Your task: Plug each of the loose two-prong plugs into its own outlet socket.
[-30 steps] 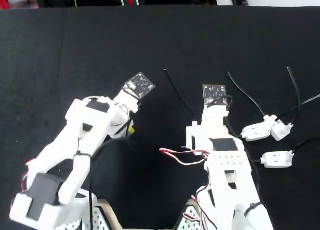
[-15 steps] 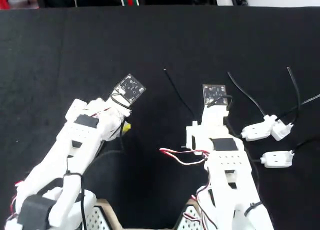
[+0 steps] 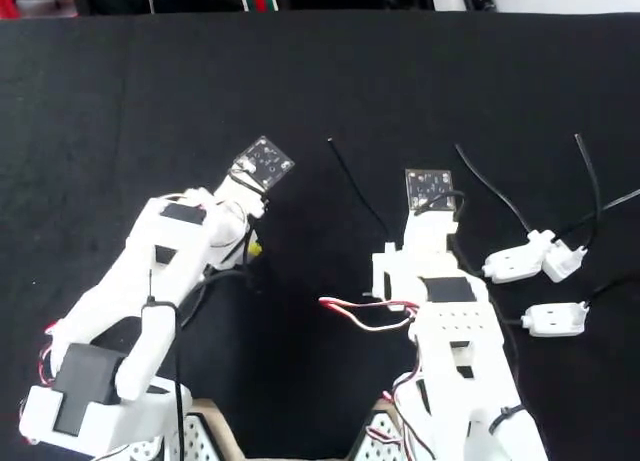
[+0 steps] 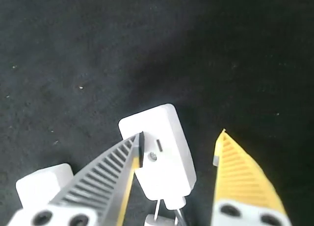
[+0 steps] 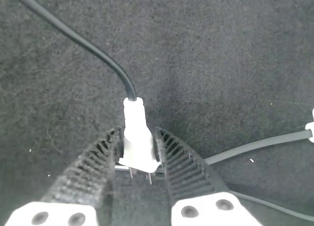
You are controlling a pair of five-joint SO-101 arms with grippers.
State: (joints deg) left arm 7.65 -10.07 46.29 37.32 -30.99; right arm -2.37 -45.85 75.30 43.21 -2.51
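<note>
High view: both arms sit low over the black table (image 3: pixel 150 81), with a few white corded pieces (image 3: pixel 515 265) lying near its right edge.

Left wrist view: left gripper (image 4: pixel 181 135) is spread open around a white socket block (image 4: pixel 157 152), grey finger (image 4: pixel 105 172) tip over its top face, yellow finger (image 4: pixel 238 172) just clear.

Right wrist view: right gripper (image 5: pixel 136 133) is clamped on a white two-prong plug (image 5: pixel 137 145), prongs toward the camera, black cord (image 5: pixel 73 37) trailing away.

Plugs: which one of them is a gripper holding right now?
The white plug clamped in the right gripper, with its two prongs pointing back toward the wrist; the other white cabled pieces lie loose on the table.
</note>
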